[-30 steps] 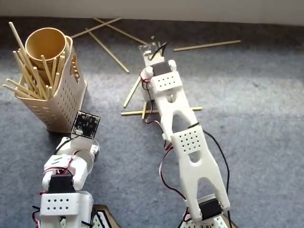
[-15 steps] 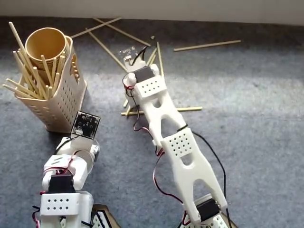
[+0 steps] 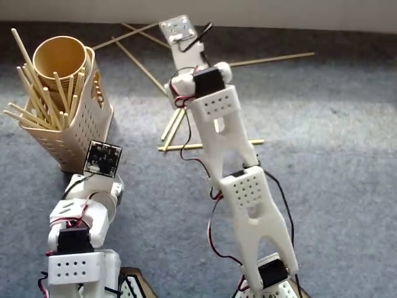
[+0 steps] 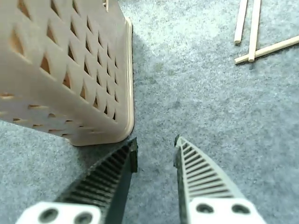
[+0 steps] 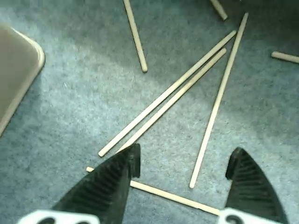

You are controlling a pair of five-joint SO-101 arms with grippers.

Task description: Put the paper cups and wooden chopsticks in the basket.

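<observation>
The right gripper (image 5: 185, 154) hangs with its jaws spread wide and empty above a loose pair of wooden chopsticks (image 5: 163, 100) lying apart from the basket (image 3: 80, 133), seemingly lined up for a pick; the left gripper (image 4: 155, 142), jaws slightly parted on nothing, sits low just beside the basket's foot, out of the way. A paper cup (image 3: 59, 54) already stands in the basket; everything rests on grey carpet (image 3: 335, 155), bounded by a pale strip (image 3: 310, 12) at the far side.

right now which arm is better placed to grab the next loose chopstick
Right. The right hand, open, hangs directly over the loose chopsticks; the left hand sits beside the basket, farther from them.
</observation>
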